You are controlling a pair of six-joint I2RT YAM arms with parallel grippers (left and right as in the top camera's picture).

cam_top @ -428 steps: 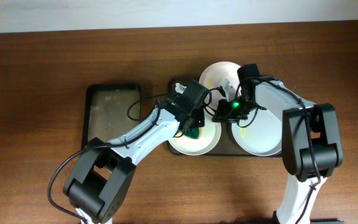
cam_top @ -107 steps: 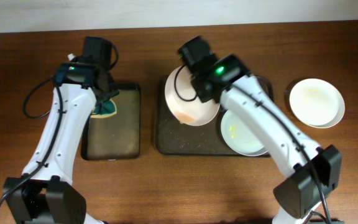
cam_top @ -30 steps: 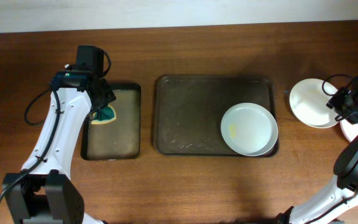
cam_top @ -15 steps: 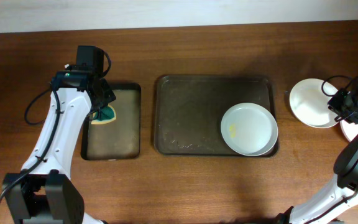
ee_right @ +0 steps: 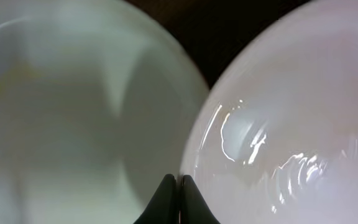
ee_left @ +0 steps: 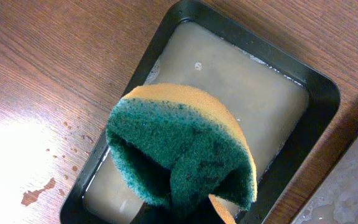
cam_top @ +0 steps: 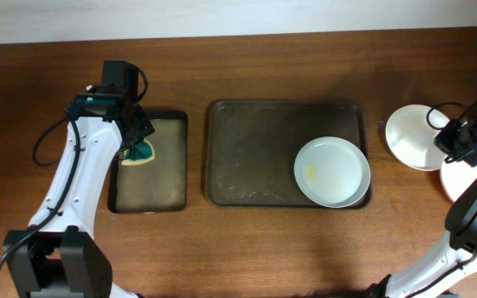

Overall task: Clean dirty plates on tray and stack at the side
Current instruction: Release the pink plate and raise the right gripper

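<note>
On the big tray [cam_top: 255, 149], near its right end and front edge, the first plate [cam_top: 332, 171] is lying flat, and a small yellow smear is showing on it. Right of the big tray, on the brown table [cam_top: 247, 248], the second plate [cam_top: 411, 136] is sitting by itself, near the tray's right end but not touching it. Farther right of the big tray, at the very edge of the overhead view, the third plate [cam_top: 470, 180] is showing only in part. The right gripper [cam_top: 460, 142] is hanging between these two plates. In the right wrist view its two fingers are pressing tight together on the rim of the third plate, which is looking wet and shiny. The second plate is sitting just beside it, and I cannot tell if they are touching. Left of the big tray, a small black tray [cam_top: 179, 157] is lying just beside it, holding cloudy brownish water [ee_left: 247, 93]. The left gripper [cam_top: 137, 142] is hanging over the back part of the small black tray, on the side away from the big tray. It is squeezing a sponge [ee_left: 179, 149], green on one side and yellow on the other, folded over. Its fingers are mostly hiding behind the sponge. A few water drops [ee_left: 39, 190] are sitting on the table, on the side of the small black tray away from the big tray.
</note>
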